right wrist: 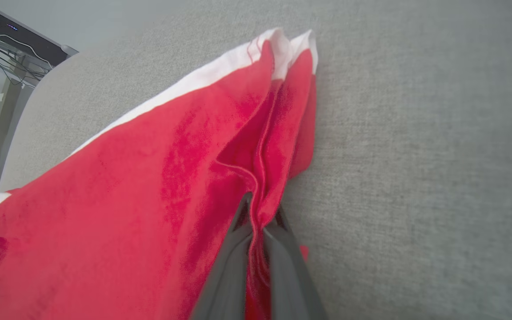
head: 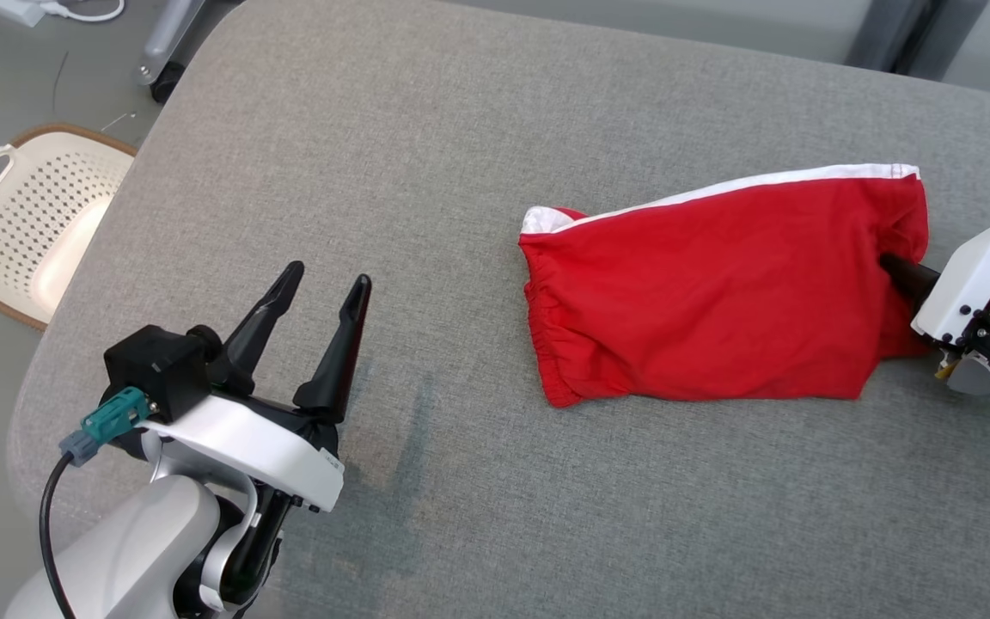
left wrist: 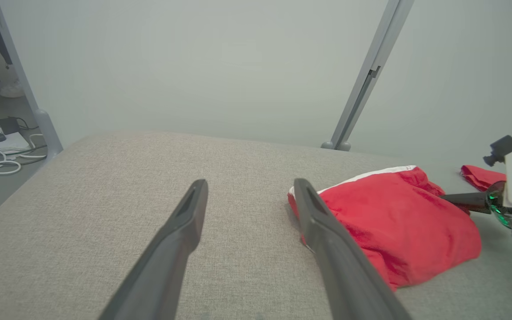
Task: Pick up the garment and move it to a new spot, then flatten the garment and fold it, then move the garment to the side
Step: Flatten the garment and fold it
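Red cloth garment (head: 718,292) with a white stripe along one edge is lying mostly flat on the grey fabric-covered bench (head: 426,172), gathered elastic end pointing toward the left gripper (head: 329,275). That one's jaws are spread wide with nothing between them, and the cloth sits well apart, off to their right. The right gripper (right wrist: 261,218) has its jaws pressed together, pinching a bunched fold at the garment's other end. A cream perforated plastic basket (head: 31,223) is on the floor, left of the left jaws.
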Robot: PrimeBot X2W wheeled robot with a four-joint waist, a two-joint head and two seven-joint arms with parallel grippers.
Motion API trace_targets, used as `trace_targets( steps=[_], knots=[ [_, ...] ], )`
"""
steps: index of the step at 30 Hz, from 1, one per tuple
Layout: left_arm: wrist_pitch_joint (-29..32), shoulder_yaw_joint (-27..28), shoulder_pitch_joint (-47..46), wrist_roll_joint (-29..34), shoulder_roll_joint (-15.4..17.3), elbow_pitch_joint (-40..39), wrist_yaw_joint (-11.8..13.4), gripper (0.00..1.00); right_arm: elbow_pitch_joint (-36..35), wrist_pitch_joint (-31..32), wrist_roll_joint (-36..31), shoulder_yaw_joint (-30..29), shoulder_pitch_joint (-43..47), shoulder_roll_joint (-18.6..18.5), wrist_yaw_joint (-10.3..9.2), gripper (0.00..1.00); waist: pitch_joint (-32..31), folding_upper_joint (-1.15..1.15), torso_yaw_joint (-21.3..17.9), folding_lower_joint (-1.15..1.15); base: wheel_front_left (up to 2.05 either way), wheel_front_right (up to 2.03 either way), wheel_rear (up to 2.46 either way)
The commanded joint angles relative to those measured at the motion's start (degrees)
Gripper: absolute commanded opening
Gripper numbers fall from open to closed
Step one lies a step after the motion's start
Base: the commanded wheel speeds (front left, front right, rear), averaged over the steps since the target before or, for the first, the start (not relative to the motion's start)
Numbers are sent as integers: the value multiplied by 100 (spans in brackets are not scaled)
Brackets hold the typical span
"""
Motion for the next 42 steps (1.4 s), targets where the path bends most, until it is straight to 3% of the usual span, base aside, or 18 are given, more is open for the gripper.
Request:
trace_targets(
  steps=[1, 11, 28, 35, 42],
  knots=[
    [-20, 105, 103, 110, -30, 63, -40, 100, -62, -101, -33, -8, 122, -48, 3, 0, -76, 0, -60, 0, 0, 0, 0],
    [-20, 756, 576, 940, -365, 385, -357, 100, -604, -642, -57, -153, 597, -205, 3, 0, -479, 0, -491, 0, 0, 0, 0],
    [-13, 2975, 1773, 2973, -1519, 959, -1298, 100, -1296, -1538, -277, -207, 1368, -98, 3, 0, -834, 0, -1455, 0, 0, 0, 0],
    [-13, 3714, 2161, 3581, -2064, 1057, -1715, 100, -1469, -1706, -368, -185, 1550, -222, 3, 0, -938, 0, -1627, 0, 0, 0, 0],
    [-13, 4083, 2231, 3958, -2400, 1184, -2056, 100, -1448, -1807, -392, -213, 1564, -200, 3, 0, -972, 0, -1676, 0, 0, 0, 0]
  ],
)
